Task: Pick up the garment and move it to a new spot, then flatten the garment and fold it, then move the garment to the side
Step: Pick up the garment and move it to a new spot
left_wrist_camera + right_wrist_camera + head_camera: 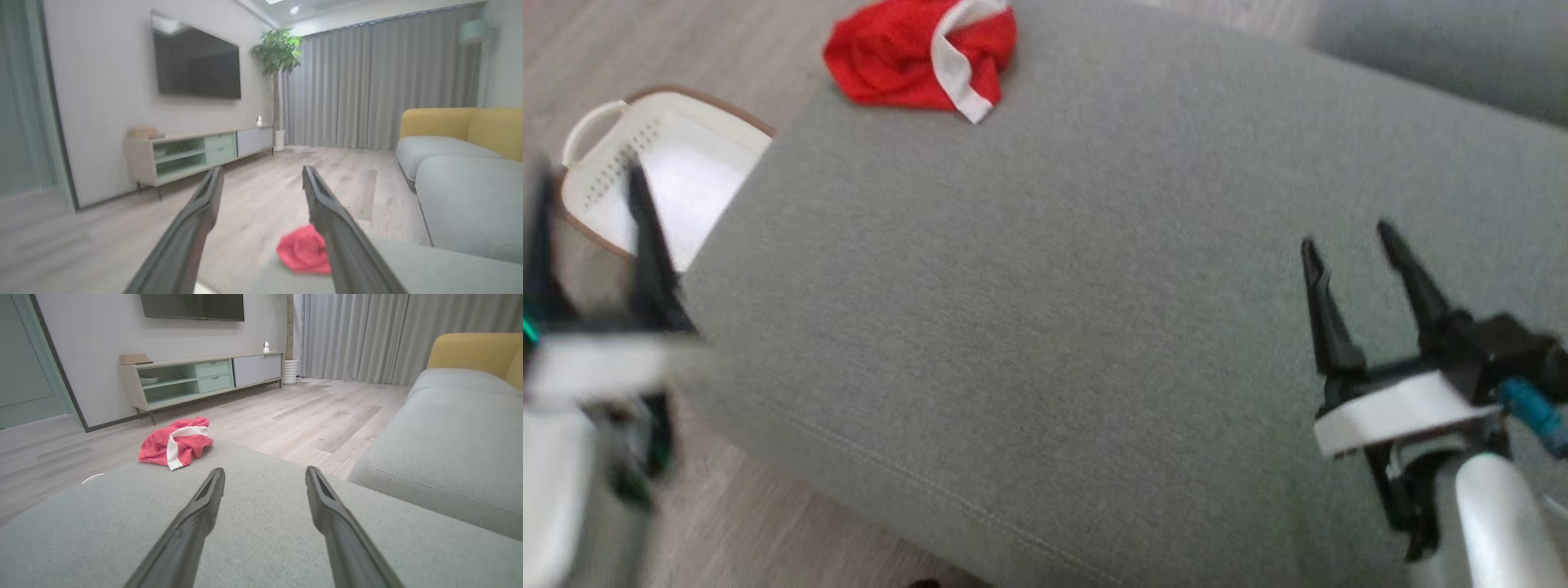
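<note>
We see the garment point(915, 53), a crumpled red piece with a white band, lying at the far edge of the grey cushion point(1045, 327), close to its far left corner in the head view. It is bunched up rather than flat, and nothing touches it.

Our left gripper point(587, 184) hangs at the lower left of that view, off the cushion's left edge and above the wooden floor point(768, 523). It is in front of a white basket point(686, 155) that stands on the floor just beside the cushion. The gripper is blurred there, yet its two dark fingers stand plainly apart. The left wrist view shows the same wide gap with nothing in it. In that view the garment lies ahead on the cushion's edge, partly hidden behind one finger.

Our right gripper point(1346, 237) is at the lower right of the head view, over the cushion and well apart from the garment. Its fingers are spread wide and hold nothing. In the right wrist view the garment sits ahead and to the left of them, and grey fabric shows between them.

Beyond the cushion we make out a dark television point(196, 65) on the wall, with a low cabinet point(196, 379) beneath it. A tall plant point(280, 49) stands by grey curtains point(367, 81), and to the right is a sofa point(461, 122) with a yellow back.
</note>
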Motion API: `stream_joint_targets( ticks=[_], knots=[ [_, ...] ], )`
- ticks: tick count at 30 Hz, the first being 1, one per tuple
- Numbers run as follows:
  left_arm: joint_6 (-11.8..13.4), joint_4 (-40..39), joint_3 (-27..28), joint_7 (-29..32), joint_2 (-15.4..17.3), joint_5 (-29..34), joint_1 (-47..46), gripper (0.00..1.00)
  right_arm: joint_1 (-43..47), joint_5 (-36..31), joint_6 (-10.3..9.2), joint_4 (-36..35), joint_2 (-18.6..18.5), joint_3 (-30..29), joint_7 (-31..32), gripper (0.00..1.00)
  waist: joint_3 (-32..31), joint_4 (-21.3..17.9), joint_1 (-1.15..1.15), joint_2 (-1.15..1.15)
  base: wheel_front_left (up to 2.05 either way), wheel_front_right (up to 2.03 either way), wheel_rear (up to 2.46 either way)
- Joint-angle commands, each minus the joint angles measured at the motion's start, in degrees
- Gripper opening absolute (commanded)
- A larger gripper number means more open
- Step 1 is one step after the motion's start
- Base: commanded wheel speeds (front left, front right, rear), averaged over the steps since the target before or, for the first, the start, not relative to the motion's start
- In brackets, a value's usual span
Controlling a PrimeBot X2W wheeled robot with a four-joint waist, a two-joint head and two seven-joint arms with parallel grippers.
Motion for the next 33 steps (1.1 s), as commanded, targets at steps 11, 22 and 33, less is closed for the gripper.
stream_joint_targets(
  ticks=[11,22,33],
  knots=[
    [-5.9,12.2,3.6,11.7,10.5,-2.2,-37.1,1.0,-9.2,-6.0,0.39,-15.9,-0.2,2.0,7.2,1.0,17.8,-15.8,-0.01,0.0,0.0,0.0,0.0],
    [-5.5,33.9,1.6,16.4,8.5,-3.4,-45.1,1.0,-9.8,-8.1,0.39,-24.0,-0.3,1.3,10.3,1.0,26.6,-20.4,-0.01,0.0,0.0,0.0,0.0],
    [-6.3,48.9,-0.6,14.1,6.5,-3.0,-48.3,0.0,-10.0,-8.4,0.39,-25.5,-0.5,-0.5,10.1,1.0,29.0,-20.1,-0.01,0.0,0.0,0.0,0.0]
  ],
)
